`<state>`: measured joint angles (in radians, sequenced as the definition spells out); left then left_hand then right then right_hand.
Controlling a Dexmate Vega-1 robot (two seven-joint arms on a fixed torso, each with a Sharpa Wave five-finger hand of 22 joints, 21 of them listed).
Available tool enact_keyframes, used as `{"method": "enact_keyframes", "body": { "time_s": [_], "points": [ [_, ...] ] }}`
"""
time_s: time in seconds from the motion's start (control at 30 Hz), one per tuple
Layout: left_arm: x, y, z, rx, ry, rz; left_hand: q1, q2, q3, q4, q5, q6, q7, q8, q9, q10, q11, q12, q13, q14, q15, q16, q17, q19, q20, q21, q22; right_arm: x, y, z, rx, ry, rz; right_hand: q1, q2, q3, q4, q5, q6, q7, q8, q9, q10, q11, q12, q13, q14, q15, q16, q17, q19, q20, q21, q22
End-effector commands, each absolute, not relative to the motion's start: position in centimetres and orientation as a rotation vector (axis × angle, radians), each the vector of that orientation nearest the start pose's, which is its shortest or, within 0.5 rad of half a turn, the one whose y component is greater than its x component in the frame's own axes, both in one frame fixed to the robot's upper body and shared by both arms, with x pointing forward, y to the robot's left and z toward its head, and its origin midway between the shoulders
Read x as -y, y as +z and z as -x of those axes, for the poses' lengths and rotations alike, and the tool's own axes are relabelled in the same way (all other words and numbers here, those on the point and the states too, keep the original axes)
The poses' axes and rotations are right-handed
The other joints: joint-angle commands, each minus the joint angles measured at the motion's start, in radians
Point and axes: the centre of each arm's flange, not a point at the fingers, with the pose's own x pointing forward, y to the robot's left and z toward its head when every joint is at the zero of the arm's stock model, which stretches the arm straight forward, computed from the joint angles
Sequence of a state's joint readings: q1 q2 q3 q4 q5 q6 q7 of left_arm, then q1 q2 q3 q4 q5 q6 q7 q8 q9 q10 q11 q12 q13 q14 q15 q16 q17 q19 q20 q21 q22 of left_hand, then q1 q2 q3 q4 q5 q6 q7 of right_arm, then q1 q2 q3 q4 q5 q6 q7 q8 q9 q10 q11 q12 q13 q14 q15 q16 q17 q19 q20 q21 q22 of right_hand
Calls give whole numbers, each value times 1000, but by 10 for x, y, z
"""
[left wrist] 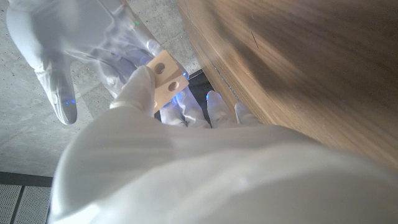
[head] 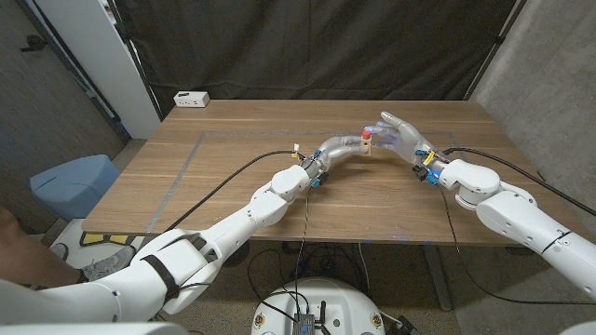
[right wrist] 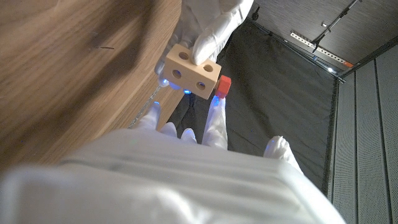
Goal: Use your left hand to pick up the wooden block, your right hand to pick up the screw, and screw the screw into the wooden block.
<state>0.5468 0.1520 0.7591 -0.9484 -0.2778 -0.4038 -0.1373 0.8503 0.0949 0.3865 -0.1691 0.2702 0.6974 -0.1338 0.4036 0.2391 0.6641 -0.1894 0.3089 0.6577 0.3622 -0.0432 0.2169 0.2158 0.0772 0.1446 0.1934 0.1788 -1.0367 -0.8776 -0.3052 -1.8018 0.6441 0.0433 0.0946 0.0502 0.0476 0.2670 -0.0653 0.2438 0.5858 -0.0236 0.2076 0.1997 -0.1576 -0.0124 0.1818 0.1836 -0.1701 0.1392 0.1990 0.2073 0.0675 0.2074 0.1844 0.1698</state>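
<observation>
The left hand (head: 346,146) grips the wooden block (right wrist: 191,72) above the far middle of the desk (head: 233,177), its long axis roughly upright. The red screw (right wrist: 222,87) sits at the block's top end, pointing into it. The right hand (head: 399,133) meets it; whether its fingers (right wrist: 216,127) grasp the screw cannot be determined.

lab | black curtain (head: 326,46) backdrop; wooden table (head: 233,158); cables (head: 223,181); concrete floor (left wrist: 37,143)
</observation>
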Motion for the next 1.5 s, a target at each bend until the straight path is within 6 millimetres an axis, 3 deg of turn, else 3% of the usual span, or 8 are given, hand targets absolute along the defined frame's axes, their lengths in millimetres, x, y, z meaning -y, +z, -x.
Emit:
{"method": "enact_keyframes", "body": {
  "time_s": [0.03,1.13,1.5],
  "points": [
    [-15,-32,-664,635,-653,-336,-2,8,15,13,5,54,2,8,5,10,0,7,2,9,-41,2,4,3,0,8,2,283,-2,-562,506,425,317,-7,4,-1,5,4,13,-1,10,1,10,-1,10,2,-64,1,1,4,-6,0,1,3],
    [-15,-32,-667,628,-658,-333,-1,9,13,14,5,59,4,9,4,15,0,10,2,11,-41,2,5,4,-1,8,2,291,-4,-555,500,358,302,1,9,0,4,8,78,16,23,-3,64,-14,25,1,-35,-4,14,0,25,-12,13,3],
    [-15,-33,-669,622,-659,-329,-2,9,13,15,4,57,4,8,3,12,1,9,2,11,-41,2,5,4,-1,8,2,290,-5,-554,493,347,297,6,12,2,2,9,133,26,37,-3,92,-22,30,0,-22,-8,17,-2,34,-12,13,3]
  ]
}}
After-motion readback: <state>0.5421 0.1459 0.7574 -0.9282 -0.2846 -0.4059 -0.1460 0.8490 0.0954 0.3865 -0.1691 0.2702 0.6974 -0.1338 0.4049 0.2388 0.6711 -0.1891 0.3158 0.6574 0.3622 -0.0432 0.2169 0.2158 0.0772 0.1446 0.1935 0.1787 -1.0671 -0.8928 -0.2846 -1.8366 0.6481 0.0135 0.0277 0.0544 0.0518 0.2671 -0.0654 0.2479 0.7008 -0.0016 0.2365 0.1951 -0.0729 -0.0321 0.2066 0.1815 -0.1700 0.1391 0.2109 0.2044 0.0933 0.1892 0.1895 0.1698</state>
